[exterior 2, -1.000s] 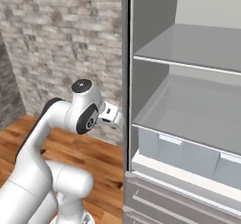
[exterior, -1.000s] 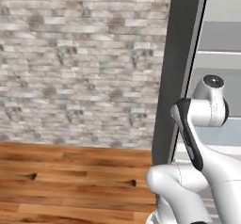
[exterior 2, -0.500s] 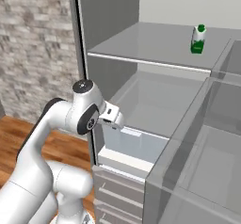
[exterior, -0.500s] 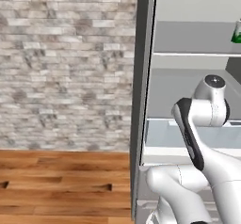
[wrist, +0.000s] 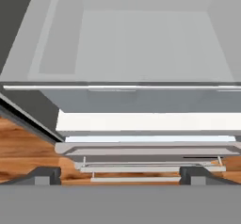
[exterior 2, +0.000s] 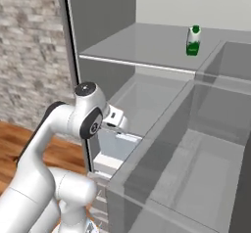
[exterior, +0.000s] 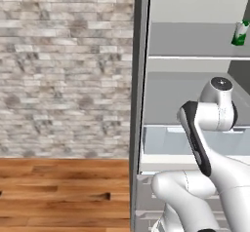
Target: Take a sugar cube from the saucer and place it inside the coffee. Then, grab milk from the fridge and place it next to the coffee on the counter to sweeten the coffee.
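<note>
Item: milk (exterior 2: 193, 40), upright (long axis vertical) on the upper shelf (exterior 2: 147, 48) of the open fridge (exterior 2: 162, 129), toward the front; your gripper (wrist: 120, 175), fingers spread wide and empty, sits low at the clear drawer (wrist: 122, 98); the carton lies above and to the right; you reach up

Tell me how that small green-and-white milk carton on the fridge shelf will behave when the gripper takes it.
The small green-and-white milk carton stands upright, tall for its narrow base, so a sideways nudge would probably tip it. It looks boxy rather than round, so it should not roll. The smooth grey fridge shelf may let it slide.
</note>
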